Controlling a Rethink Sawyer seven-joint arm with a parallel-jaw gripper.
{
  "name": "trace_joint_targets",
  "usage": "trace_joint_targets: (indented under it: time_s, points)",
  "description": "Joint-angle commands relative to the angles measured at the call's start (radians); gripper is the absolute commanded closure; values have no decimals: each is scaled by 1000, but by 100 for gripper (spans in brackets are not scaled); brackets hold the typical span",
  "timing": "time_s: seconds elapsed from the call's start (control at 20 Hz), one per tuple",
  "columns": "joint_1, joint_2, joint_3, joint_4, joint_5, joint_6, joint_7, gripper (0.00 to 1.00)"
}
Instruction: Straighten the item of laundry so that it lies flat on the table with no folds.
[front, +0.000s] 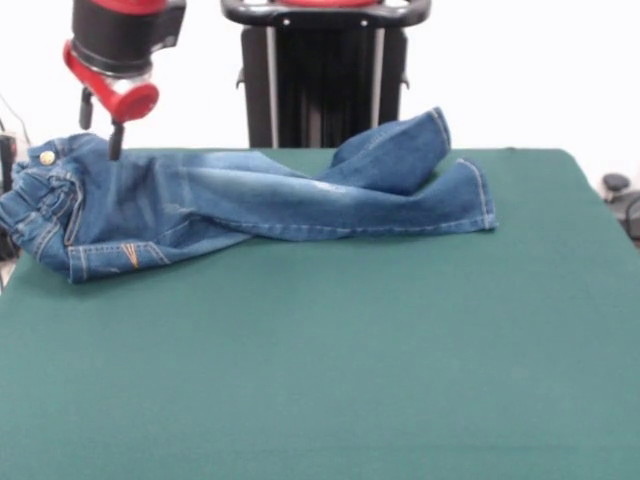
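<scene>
The small blue denim jeans (230, 205) lie along the far side of the green table (330, 380). Their waistband with the metal button (46, 157) is at the far left. The legs run to the right, twisted over each other, and the far leg's end (400, 150) sticks out from behind the near one. My red and black gripper (102, 140) hangs over the waist end, just right of the button. Its two dark fingers (116, 140) stand apart, and their tips hang well above the denim. It holds nothing that I can see.
The robot's black pedestal (325, 75) stands behind the table's far edge, close to the far leg. The waistband lies at the table's left edge. A dark object (618, 188) sits off the table's right side.
</scene>
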Motion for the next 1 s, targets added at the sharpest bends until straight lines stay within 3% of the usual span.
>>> trace_joint_targets:
  time_s: [0.05,0.7,1.0]
  points:
    - [-10,58,164,-90,19,61,-30,0]
    - [-13,124,206,-118,25,-3,30,0]
    - [26,76,207,-64,85,93,91,0]
